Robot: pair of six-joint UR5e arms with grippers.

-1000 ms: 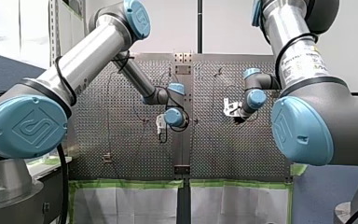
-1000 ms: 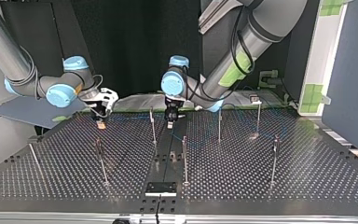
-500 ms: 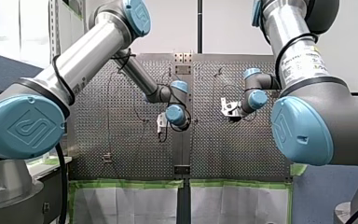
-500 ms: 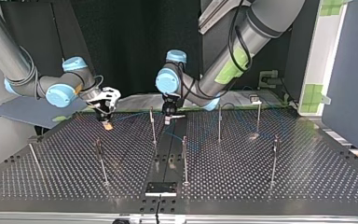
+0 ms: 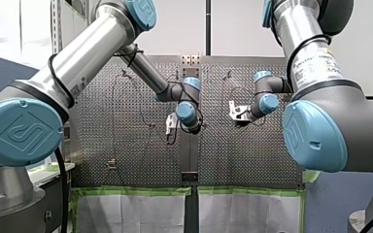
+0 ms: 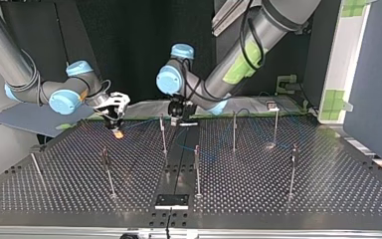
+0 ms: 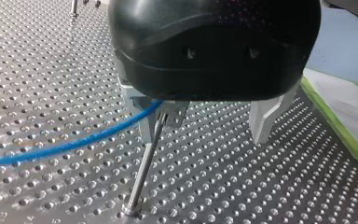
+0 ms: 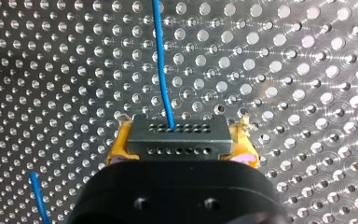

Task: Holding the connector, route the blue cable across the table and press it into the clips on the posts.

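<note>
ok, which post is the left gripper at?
The back-row post just left of centre in the top view: its top is by one finger of my left gripper, with the blue cable crossing there.

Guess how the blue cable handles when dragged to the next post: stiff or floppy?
Probably floppy: the thin blue cable runs off the post in a loose curve. Likely light: it stands straight out of the connector clamped in my right gripper. Without tension it would probably sag to the table.
</note>
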